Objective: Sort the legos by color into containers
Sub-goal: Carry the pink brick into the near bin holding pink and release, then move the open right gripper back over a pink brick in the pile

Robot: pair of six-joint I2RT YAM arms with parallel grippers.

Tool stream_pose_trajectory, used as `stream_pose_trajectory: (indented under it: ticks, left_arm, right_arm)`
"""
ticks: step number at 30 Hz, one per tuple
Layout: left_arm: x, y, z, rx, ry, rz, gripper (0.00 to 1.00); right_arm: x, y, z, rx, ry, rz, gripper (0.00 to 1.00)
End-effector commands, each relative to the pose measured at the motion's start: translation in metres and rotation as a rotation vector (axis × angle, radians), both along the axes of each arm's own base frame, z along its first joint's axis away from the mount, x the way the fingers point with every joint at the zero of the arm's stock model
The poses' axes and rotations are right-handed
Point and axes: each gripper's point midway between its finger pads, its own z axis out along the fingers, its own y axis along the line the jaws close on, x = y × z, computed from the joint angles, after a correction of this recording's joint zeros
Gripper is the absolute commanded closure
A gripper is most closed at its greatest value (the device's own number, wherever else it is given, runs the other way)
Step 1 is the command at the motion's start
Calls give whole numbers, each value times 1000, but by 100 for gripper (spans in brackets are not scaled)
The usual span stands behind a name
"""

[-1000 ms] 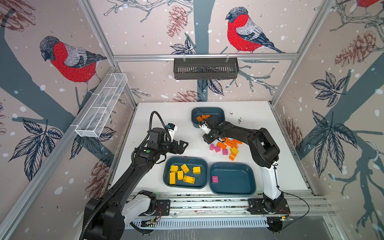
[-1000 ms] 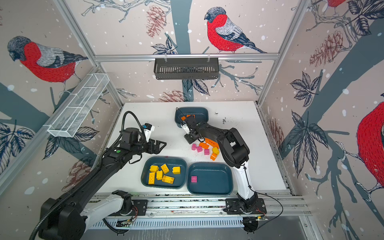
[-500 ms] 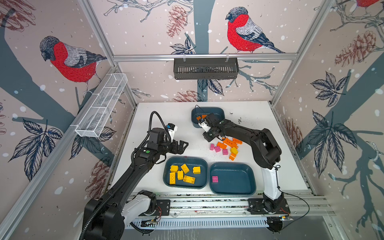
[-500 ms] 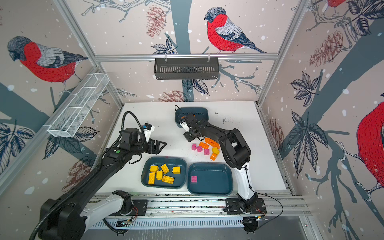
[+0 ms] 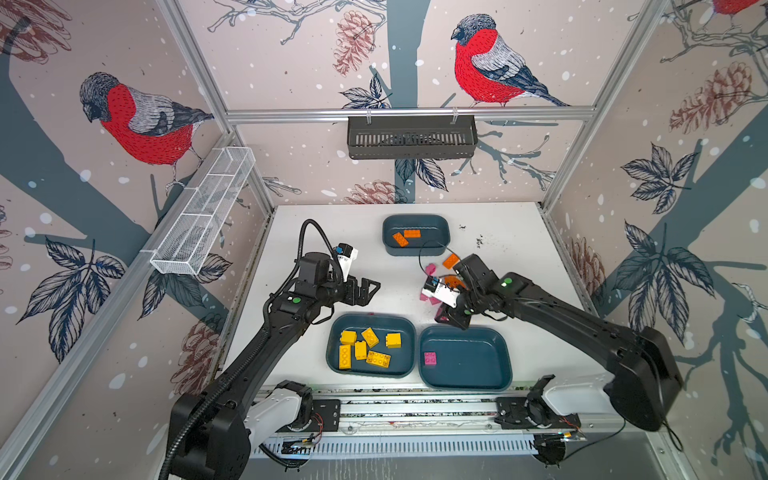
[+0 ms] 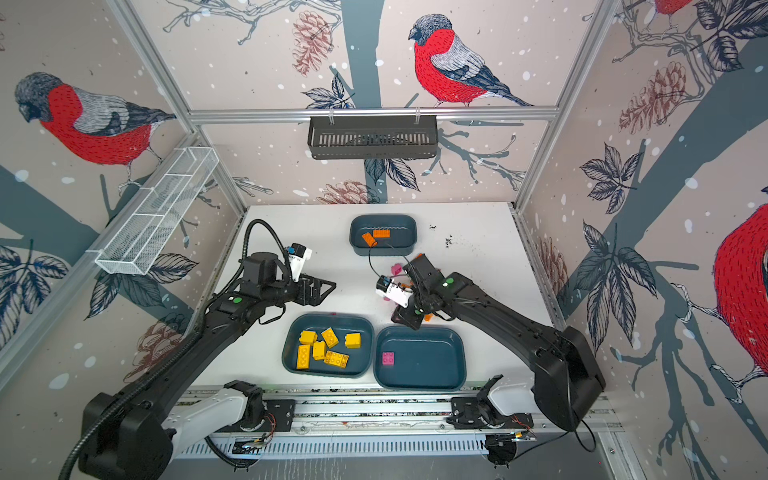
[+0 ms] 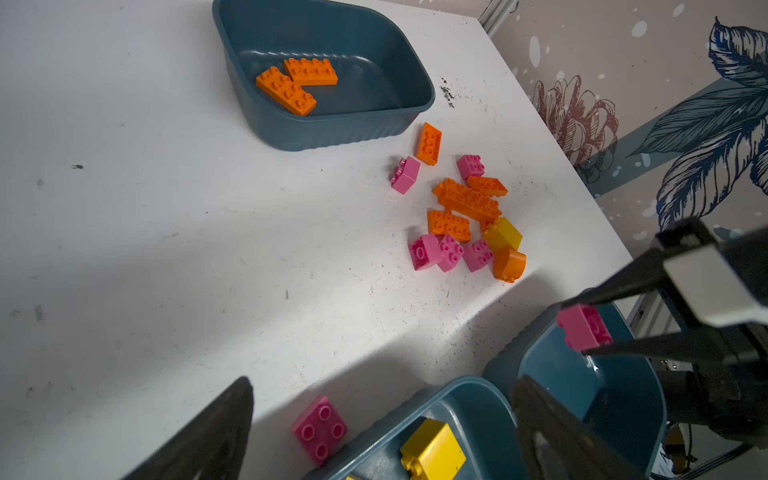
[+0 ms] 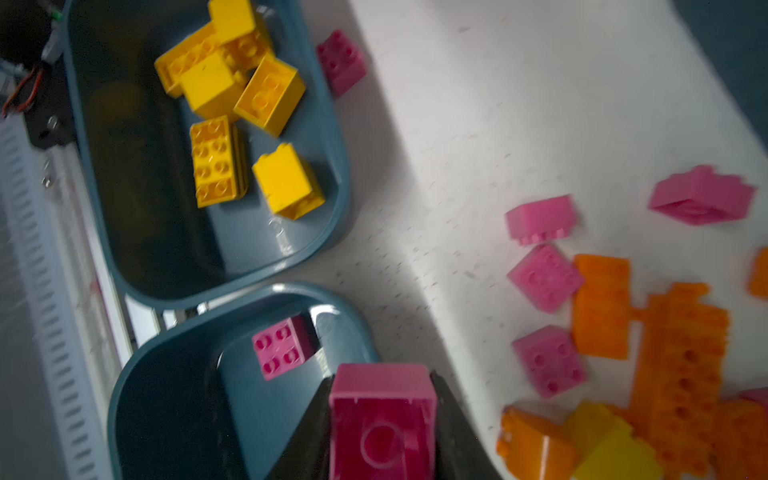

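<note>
Pink brick (image 8: 382, 419) clamped in right claw (image 7: 577, 329), just right of centre in both top views, at upper left corner of lower right tub (image 5: 473, 361) holding lone magenta square (image 5: 430, 358). Loose bricks (image 7: 465, 203) on surface (image 7: 166, 208) above. Left claw (image 5: 370, 291) spread wide, left of centre, above yellow-filled tub (image 5: 401, 359).

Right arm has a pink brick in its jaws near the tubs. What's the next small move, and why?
Probably ease the right gripper slightly further in over the tub holding the lone pink brick. It is shut on the held pink brick, yet in a top view it hangs right at that tub's far rim, so releasing now might spill onto the table.
</note>
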Motion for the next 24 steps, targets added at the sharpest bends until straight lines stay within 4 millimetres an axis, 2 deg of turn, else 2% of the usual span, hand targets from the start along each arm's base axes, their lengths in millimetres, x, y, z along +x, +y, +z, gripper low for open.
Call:
stream_pose_trajectory:
  ticks: [1, 6, 7, 9, 11, 15, 18, 19, 22, 24]
  left_arm:
    - [6, -8, 17, -34, -69, -43, 4]
    - [5, -9, 18, -32, -65, -54, 4]
    - [5, -9, 17, -29, -62, -57, 4]
    - [4, -9, 15, -26, -59, -57, 4]
    - [4, -9, 16, -27, -59, -57, 4]
    - [4, -8, 17, -24, -62, -55, 4]
    - [4, -7, 17, -16, -66, -52, 4]
    - [3, -7, 17, -17, -66, -52, 4]
    - [4, -6, 16, -18, -69, -47, 4]
    - [4, -6, 16, -21, -72, -45, 4]
  right_arm:
    - [-26, -7, -14, -15, 10, 101, 75]
    - [-29, 1, -34, -71, -26, 177, 71]
    - [-32, 1, -41, -93, -23, 197, 69]
    - [-34, 0, -50, -119, -32, 212, 55]
    - [-29, 4, -43, -98, -50, 196, 36]
    - [-13, 12, -10, -4, -65, 137, 24]
    - [13, 11, 18, 91, -73, 34, 23]
    - [27, 8, 25, 117, -88, -30, 23]
    - [65, 3, 33, 145, -136, -152, 23]
    - [87, 3, 30, 111, -161, -193, 24]
